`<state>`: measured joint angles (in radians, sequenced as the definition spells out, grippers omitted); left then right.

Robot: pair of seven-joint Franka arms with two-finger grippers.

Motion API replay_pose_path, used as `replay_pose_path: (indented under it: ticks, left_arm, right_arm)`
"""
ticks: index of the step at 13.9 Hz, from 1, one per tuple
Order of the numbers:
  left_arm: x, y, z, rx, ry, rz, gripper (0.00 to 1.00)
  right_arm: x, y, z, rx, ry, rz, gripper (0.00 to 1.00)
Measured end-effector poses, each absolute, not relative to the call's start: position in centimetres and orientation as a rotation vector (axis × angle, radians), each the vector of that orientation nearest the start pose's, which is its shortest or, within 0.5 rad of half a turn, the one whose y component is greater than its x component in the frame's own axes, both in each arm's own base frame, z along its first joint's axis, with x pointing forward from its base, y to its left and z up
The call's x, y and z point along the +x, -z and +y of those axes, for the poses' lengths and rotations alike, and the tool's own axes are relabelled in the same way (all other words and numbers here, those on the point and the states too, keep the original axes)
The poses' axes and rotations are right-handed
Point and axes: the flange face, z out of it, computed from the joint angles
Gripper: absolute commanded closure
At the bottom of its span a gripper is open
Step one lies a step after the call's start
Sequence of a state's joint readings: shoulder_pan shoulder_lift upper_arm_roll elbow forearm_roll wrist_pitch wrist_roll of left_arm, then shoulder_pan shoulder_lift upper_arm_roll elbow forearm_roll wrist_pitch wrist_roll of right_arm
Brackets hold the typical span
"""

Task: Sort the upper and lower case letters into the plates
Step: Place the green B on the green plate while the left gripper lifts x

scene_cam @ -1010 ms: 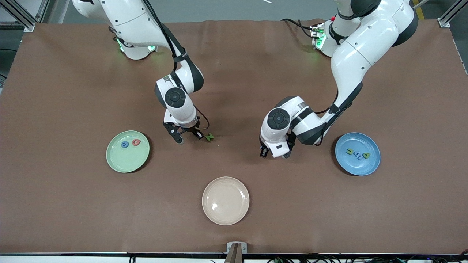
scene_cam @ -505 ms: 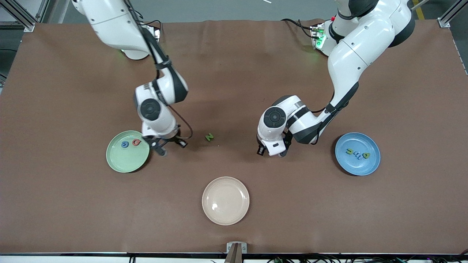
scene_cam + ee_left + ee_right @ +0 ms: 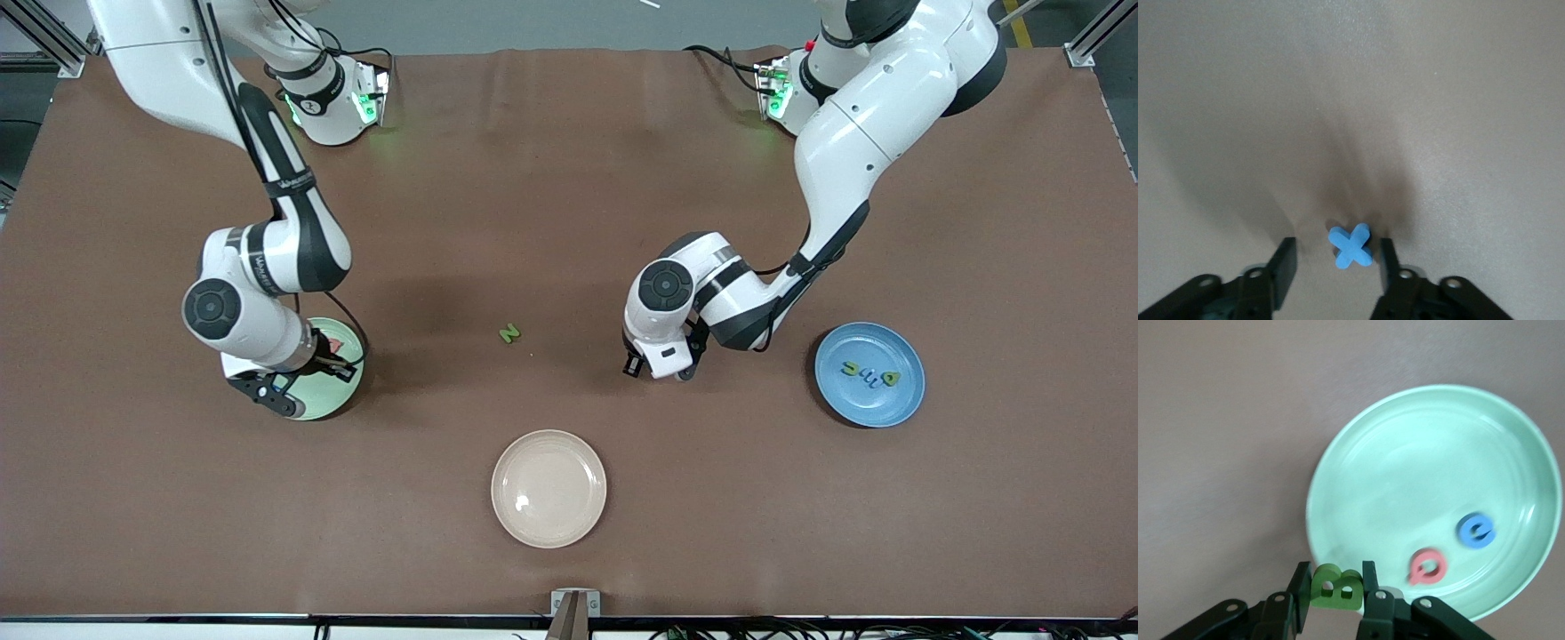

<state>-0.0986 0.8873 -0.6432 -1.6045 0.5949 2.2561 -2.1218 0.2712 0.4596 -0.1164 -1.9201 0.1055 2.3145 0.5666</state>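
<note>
The right gripper [image 3: 1331, 590] pinches a green letter B [image 3: 1335, 588] over the mint plate [image 3: 348, 391]'s 7 o'clock rim. The left gripper [image 3: 1336, 263] straddles, unclosed, a blue x [image 3: 1351, 246] on the counter [image 3: 569, 222]. These look light, stiff foam: grip across flat edges.

Left wrist view: left gripper [image 3: 1335, 255] low over bare brown table [image 3: 1351, 80], jaws apart. Blue X letter [image 3: 1351, 246] sits flat on the table between the fingertips [image 3: 1286, 253], closer to one finger than the other, contact unclear. Dark shadow spreads on the table surface just past the letter.
</note>
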Motion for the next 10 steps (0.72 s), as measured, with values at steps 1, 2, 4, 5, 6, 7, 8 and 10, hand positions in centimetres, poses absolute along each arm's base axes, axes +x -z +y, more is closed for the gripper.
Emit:
replay_pose_path:
  ticks: [1,2,4,5,6,7,8,10]
  left_arm:
    - [55.3,-17.6,-40.4,-2.612,-0.063,-1.720,0.52]
    - [55.5,-17.5,-40.2,-2.609,-0.057,-1.727,0.53]
    - [55.9,-17.5,-39.9,-2.604,-0.050,-1.735,0.65]
    - [55.9,-17.5,-39.9,-2.603,-0.049,-1.735,0.75]
    - [56.0,-17.6,-39.9,-2.606,-0.048,-1.738,0.87]
    - [56.2,-17.7,-39.9,-2.607,-0.044,-1.744,0.97]
    - [56.2,-17.7,-39.9,-2.607,-0.044,-1.744,1.00]
    - [56.2,-17.8,-39.9,-2.609,-0.043,-1.743,1.00]
  right_arm:
    - [61.2,-24.2,9.5,-3.055,-0.105,0.731,0.98]
    - [61.2,-23.5,9.4,-3.058,-0.106,0.725,0.98]
    - [61.1,-21.6,9.7,-3.064,-0.107,0.719,0.98]
    - [61.1,-20.9,9.7,-3.067,-0.110,0.718,0.98]
    - [61.0,-20.3,9.7,-3.069,-0.116,0.718,0.98]
    - [60.9,-20.0,9.6,-3.071,-0.124,0.721,0.98]
    - [60.9,-19.8,9.4,-3.072,-0.130,0.725,0.98]
    - [60.7,-19.4,8.7,-3.073,-0.143,0.729,0.97]
